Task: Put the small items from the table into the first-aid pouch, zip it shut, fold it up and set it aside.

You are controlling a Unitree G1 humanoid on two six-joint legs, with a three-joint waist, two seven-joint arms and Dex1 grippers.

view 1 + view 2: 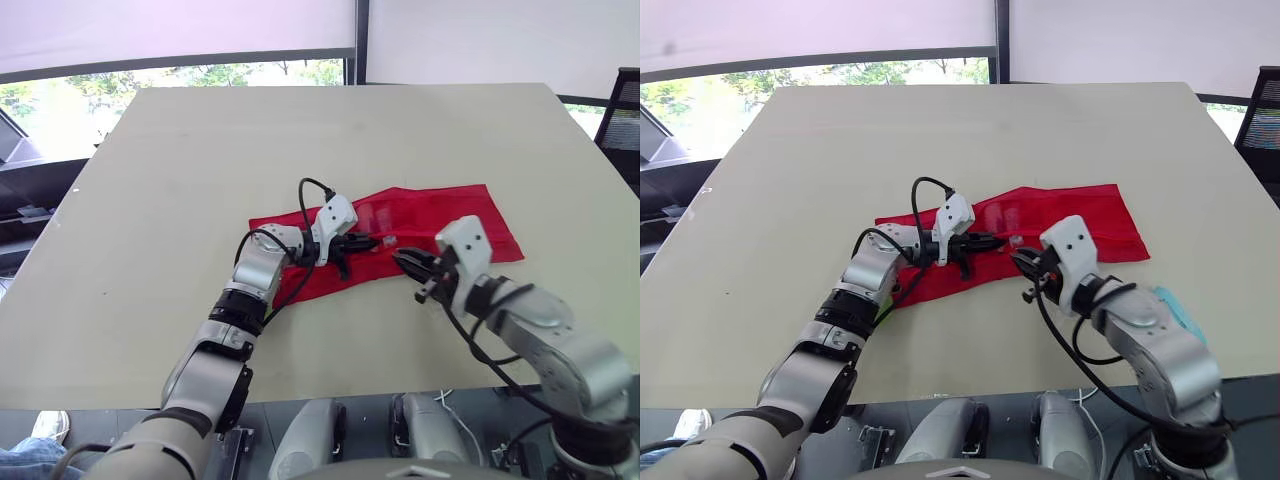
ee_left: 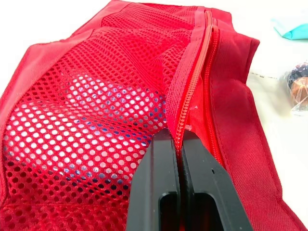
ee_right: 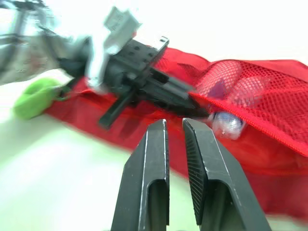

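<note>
The left arm [image 1: 255,272] and right arm [image 1: 550,345] are silver-grey cylinders joined by black rings; a white angular block [image 1: 335,213] sits on each wrist; black cables [image 1: 302,195] loop loose beside them; the left hand [image 1: 372,241] and right hand [image 1: 400,258] each have two slim black fingers [image 3: 149,168].

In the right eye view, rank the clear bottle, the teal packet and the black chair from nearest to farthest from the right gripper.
1. The clear bottle: at the red pouch mouth, just ahead of the right gripper.
2. The teal packet: on the table, off to the robot's right.
3. The black chair: beyond the table's far right corner.
</note>
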